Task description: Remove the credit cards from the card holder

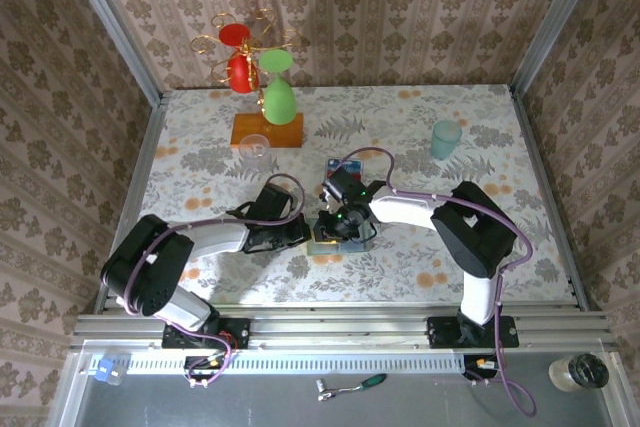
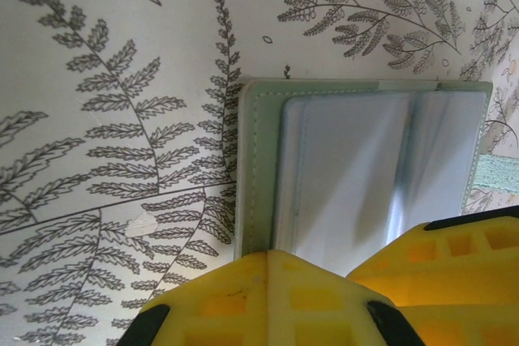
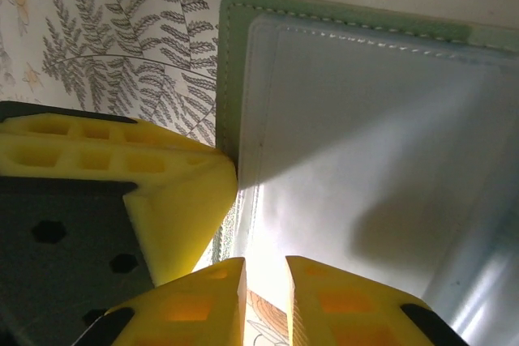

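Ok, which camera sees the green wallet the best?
The left wrist camera. There the card holder lies open, with its green edge and most of its grey inside showing. The right wrist camera is so close that it catches just one corner. From the top camera it looks tiny and mostly covered.

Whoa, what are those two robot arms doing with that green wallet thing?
They are trying to get the credit cards out of it. Both arms meet at the open card holder, which lies flat in the middle of the table. The left gripper is shut, right at one edge of it. The right gripper is at the edge too, fingers slightly apart. I cannot tell if they pinch a card.
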Motion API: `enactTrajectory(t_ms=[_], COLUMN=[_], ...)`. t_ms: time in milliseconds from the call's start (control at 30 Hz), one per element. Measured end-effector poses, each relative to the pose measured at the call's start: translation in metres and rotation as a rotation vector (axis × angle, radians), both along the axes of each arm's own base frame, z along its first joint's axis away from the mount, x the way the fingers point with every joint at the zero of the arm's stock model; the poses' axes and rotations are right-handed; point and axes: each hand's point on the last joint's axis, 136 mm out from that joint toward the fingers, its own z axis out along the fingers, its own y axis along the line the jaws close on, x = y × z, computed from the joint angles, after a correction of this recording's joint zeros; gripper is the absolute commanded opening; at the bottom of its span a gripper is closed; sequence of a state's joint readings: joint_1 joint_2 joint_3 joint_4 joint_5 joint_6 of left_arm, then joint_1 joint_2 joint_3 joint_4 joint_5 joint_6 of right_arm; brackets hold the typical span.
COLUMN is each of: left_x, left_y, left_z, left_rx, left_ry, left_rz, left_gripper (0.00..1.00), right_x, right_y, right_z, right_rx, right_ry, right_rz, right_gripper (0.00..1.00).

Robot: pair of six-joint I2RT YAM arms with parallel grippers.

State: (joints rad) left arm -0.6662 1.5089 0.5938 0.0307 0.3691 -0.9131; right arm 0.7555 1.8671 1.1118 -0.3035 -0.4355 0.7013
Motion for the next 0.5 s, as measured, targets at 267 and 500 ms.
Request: enactTrajectory(t_ms=[267, 500], left_x=[0.001, 0.003], left_y=[0.004, 0.007], left_z=[-0.002, -0.003], left_rx=[0.003, 0.004], left_ry=[0.006, 0.017], left_rz=[0.011, 0.02], left_gripper=[0.0, 0.0], right_x=[0.001, 0.002], right_y=[-0.003, -0.015], right_z=[-0.008, -0.012], right_rx=[-0.045, -0.121], right_ry=[0.007, -0.003], right_rz=[-0.013, -0.032], right_gripper=[0.19, 0.19])
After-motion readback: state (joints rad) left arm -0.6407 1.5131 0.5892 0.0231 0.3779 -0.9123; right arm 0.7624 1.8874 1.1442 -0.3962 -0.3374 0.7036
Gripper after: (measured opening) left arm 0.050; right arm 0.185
